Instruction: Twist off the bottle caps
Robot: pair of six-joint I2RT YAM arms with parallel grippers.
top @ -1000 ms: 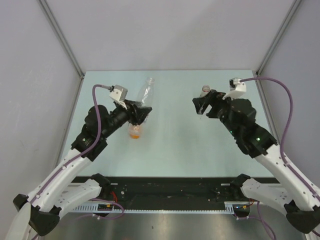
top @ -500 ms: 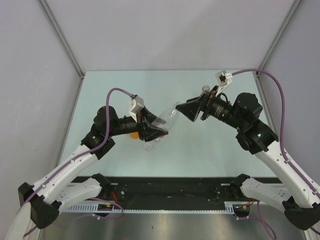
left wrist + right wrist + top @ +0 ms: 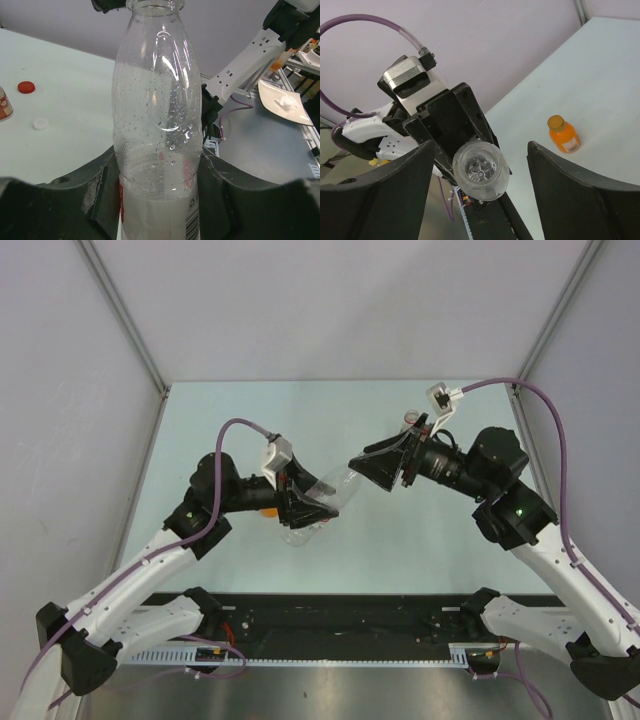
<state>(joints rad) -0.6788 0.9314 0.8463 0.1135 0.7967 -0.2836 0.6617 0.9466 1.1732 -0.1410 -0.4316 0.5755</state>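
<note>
1. L claw [image 3: 306, 507] is clamped on the lower body of the clear bottle [image 3: 157, 100]. Bottle is held off the table [image 3: 400, 540], tilted, neck twd R claw.
2. R claw [image 3: 481, 155] is open, one finger each side of the bottle's top end, not touching. No cap sits on that neck.
3. To do it well, imo: line R claw up w/ the neck axis, slide on so the pads cover only the top, close, then twist. L grip must hold firm. Bottle is wet, thin plastic, so it may spin or crush.
4. Orange bottle [image 3: 563, 137] stands on the table w/ orange cap [image 3: 555, 122] on. Red cap [image 3: 26, 87] & white cap [image 3: 40, 123] lie loose near the bottle w/ red band [image 3: 4, 107].
5. Room: claws meet mid-table above the surface, side walls [image 3: 60, 440] well apart. L arm's cable [image 3: 238, 424] loops above the wrist, so watch it when turning.
</note>
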